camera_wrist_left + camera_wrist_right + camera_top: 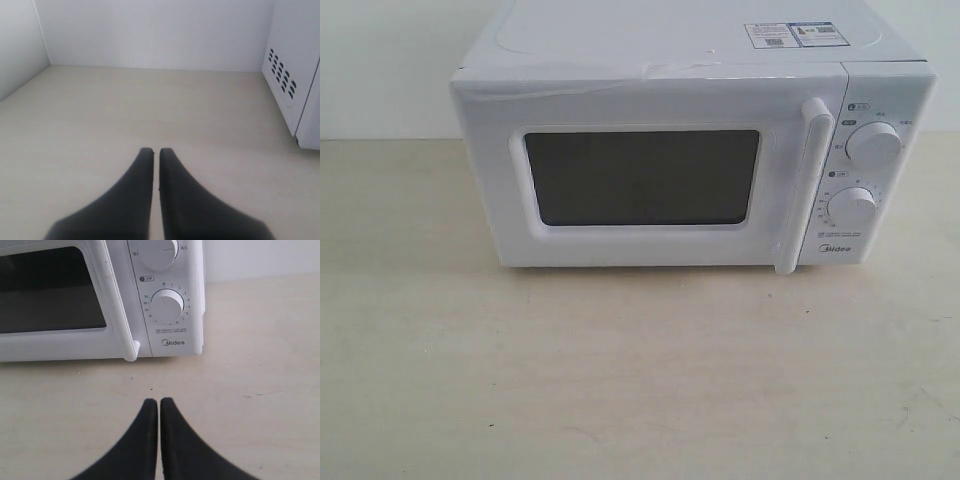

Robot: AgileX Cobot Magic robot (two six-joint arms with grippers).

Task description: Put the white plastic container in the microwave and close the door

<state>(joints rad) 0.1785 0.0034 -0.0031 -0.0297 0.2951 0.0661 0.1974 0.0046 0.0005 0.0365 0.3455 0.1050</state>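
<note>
microwave (692,165) door (55,295) closed | ahead of right jaws, apart | left jaws, right jaws both clenched, empty

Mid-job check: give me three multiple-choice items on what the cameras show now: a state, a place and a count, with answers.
1. On the white boxy microwave, the white door with its dark rectangular window is: A) wide open B) shut C) removed.
2. The tall white vertical handle sits: A) at the door's left edge B) at its right edge, beside the round white knobs C) on top.
3. How many knobs? A) one B) two C) three.
Answers: B, the door lies flush with the front; B, the handle stands between window and knobs; B, one knob sits above the other.
</note>
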